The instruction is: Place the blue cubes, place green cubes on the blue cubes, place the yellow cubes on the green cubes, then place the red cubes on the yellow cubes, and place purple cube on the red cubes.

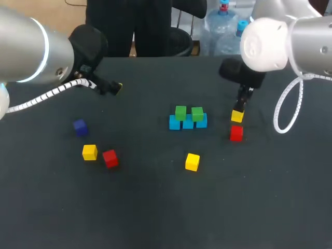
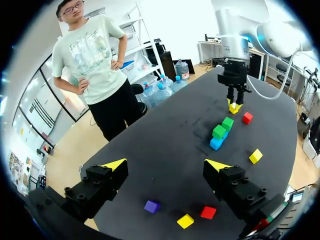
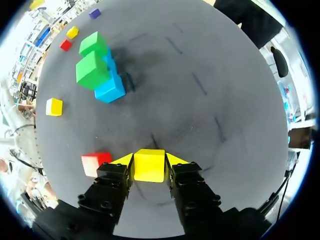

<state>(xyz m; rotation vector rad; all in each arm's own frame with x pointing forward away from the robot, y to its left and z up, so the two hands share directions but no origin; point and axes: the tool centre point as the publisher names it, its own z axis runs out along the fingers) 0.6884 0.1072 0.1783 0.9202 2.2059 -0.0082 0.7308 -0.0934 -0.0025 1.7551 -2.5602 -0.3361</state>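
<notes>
3 blue cubes [image 1: 188, 123], 2 green cubes [image 1: 180, 112], 3 yellow cubes [image 1: 192, 161], 2 red cubes [image 1: 236, 133], 1 purple cube [image 1: 80, 126]; right end effector [image 3: 149, 159] clamps 1 yellow cube [image 3: 149, 167], left end effector [image 2: 167, 165] open.

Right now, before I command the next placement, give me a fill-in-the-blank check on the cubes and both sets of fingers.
The right arm's fingers are shut on a cube coloured ___.
The number of green cubes resting on the blue cubes is ___.
The left arm's fingers are not shut but ___, holding nothing.
Missing words: yellow; two; open.
</notes>
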